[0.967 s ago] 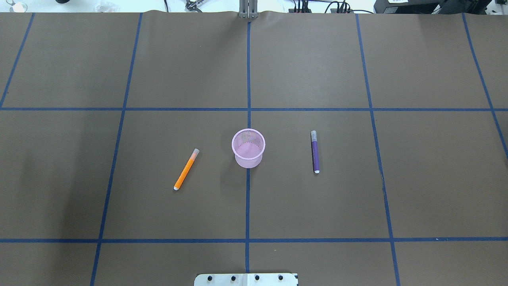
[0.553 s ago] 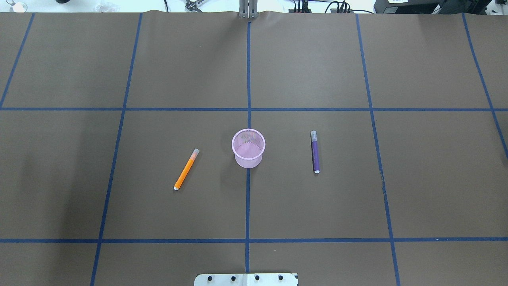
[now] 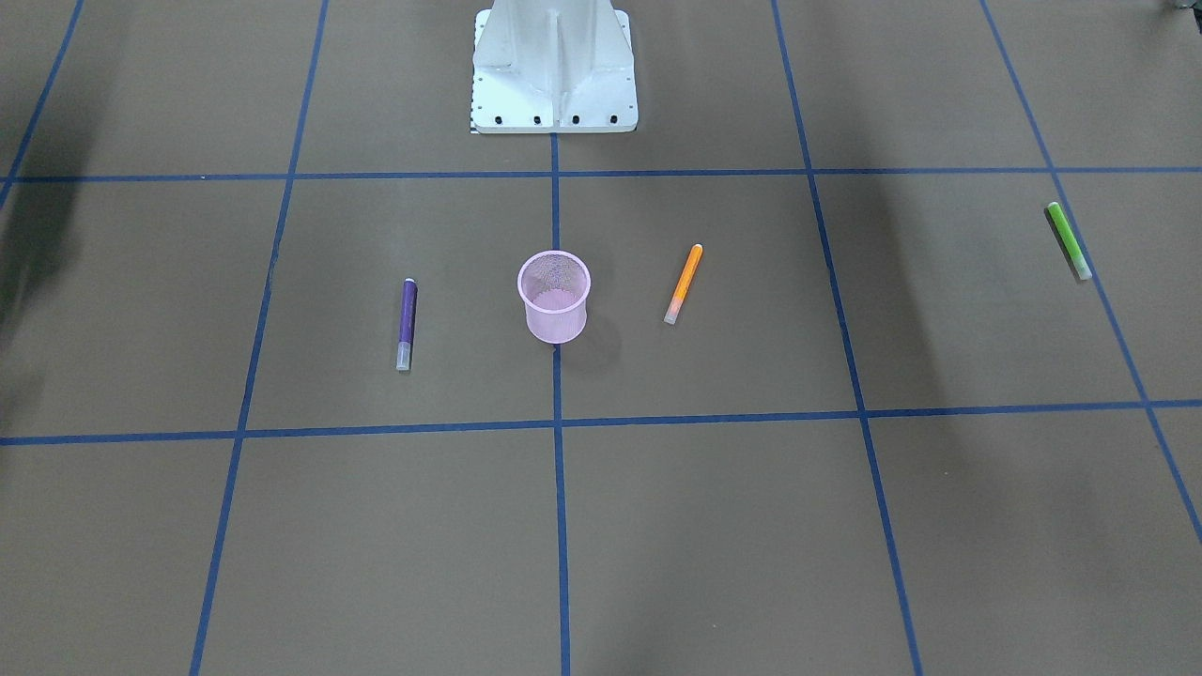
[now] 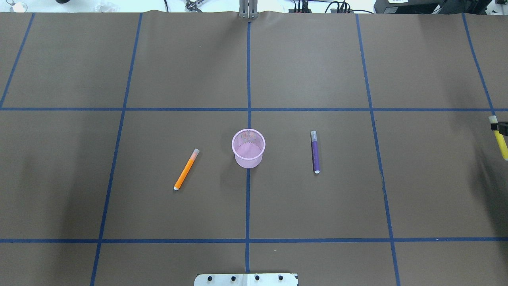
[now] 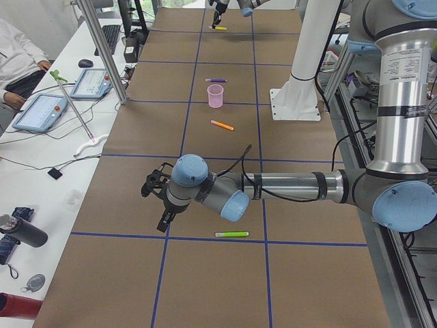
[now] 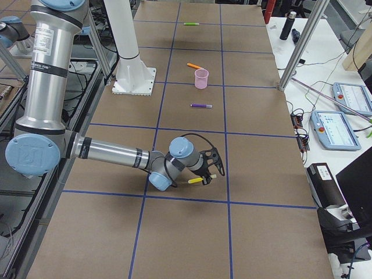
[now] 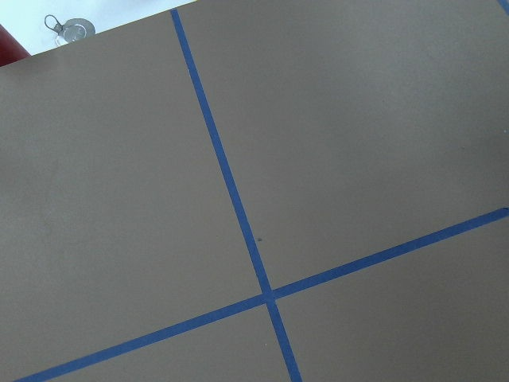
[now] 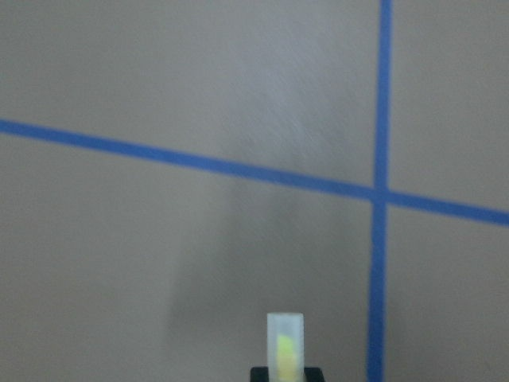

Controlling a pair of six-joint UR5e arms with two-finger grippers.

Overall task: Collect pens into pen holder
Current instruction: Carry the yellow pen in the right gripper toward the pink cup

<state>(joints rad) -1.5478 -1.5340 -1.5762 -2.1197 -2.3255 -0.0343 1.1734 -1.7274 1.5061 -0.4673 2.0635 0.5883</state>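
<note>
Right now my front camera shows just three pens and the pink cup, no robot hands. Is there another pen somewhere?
Observer: Yes. A yellow pen shows at the overhead view's right edge, gripped by the right gripper.
Operator: Where's the other hand?
Observer: The left side view shows the left gripper high up near the green pen, not touching it.
Operator: Is it open?
Observer: Yes, though its wrist camera shows only brown paper and blue tape.

The brown, blue-taped table (image 4: 317, 59) bears the upright pen holder (image 4: 248, 161) between orange pen (image 4: 185, 169) and purple pen (image 4: 315, 153), with the green pen (image 3: 1068, 239) well apart.
</note>
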